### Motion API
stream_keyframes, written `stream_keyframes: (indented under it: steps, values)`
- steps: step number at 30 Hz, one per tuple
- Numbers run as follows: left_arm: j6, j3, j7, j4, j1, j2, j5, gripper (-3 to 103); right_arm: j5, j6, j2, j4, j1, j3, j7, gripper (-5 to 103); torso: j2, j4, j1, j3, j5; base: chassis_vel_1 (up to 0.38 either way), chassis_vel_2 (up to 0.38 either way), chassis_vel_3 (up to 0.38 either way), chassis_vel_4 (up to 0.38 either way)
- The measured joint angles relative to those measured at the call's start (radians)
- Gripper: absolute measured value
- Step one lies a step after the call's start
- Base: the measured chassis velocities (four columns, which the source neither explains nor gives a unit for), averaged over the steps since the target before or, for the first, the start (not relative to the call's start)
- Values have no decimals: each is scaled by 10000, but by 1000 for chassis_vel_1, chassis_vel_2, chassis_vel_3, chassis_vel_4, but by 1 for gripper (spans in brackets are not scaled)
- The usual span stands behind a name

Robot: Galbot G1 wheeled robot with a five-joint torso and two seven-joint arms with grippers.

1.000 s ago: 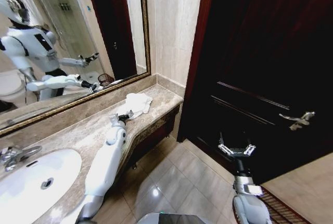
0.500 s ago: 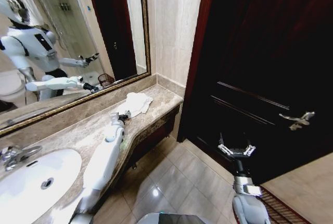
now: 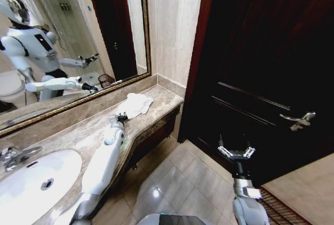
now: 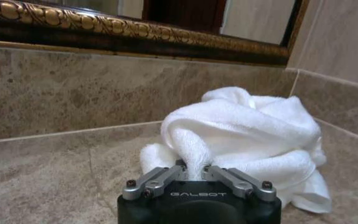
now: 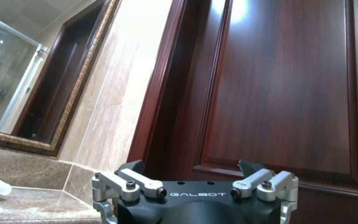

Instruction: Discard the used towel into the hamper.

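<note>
The used towel [image 3: 138, 103] is a crumpled white heap on the marble counter [image 3: 83, 131], near its far corner below the mirror. My left gripper [image 3: 121, 117] lies low on the counter at the towel's near edge. In the left wrist view its fingers [image 4: 161, 176] are pinched on a fold of the towel [image 4: 241, 135]. My right gripper [image 3: 237, 152] hangs open above the floor in front of the dark door, with nothing in it [image 5: 195, 186]. The hamper [image 3: 279, 210] shows as dark reddish-brown weave on the floor at the lower right, beside my right arm.
A white sink [image 3: 31, 180] with a chrome tap [image 3: 13, 156] sits in the counter's near end. A gold-framed mirror [image 3: 78, 37] backs the counter. The dark wooden door [image 3: 261, 68] with a metal handle [image 3: 297, 120] stands to the right. Tiled floor [image 3: 177, 178] lies between.
My left gripper has drawn back slightly along the counter toward the sink, and has closed on the towel's near edge. The right arm has barely moved.
</note>
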Motion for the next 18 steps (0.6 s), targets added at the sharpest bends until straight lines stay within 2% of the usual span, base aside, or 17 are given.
stream_keyframes:
  steps: [3,9,12,15,17,18]
  values:
    - [-54,-84,12,-227,175,-5,-50,3,-28,21,24,18,-6,-11,1,100,0,0,0,0,1,0,0,0,0]
    - [-372,-323,146,-763,582,12,-178,3,-58,69,55,47,-41,-21,0,100,0,-1,0,0,0,0,0,0,0]
    - [-1024,-592,762,-1598,1194,71,-140,3,-70,165,133,63,-105,-36,-32,100,0,-1,0,0,0,0,0,0,0]
    - [-1357,-709,1023,-2101,1577,88,-78,3,-85,196,164,76,-150,-59,-44,100,0,-1,0,0,1,0,0,0,0]
    - [-2001,-988,1513,-3276,2471,61,126,3,-137,232,210,129,-191,-103,-61,100,0,0,-1,-1,0,0,0,0,0]
    - [-2001,-988,1513,-3276,2471,61,126,3,-137,232,210,129,-191,-103,-61,100,0,0,-1,-1,0,0,0,0,0]
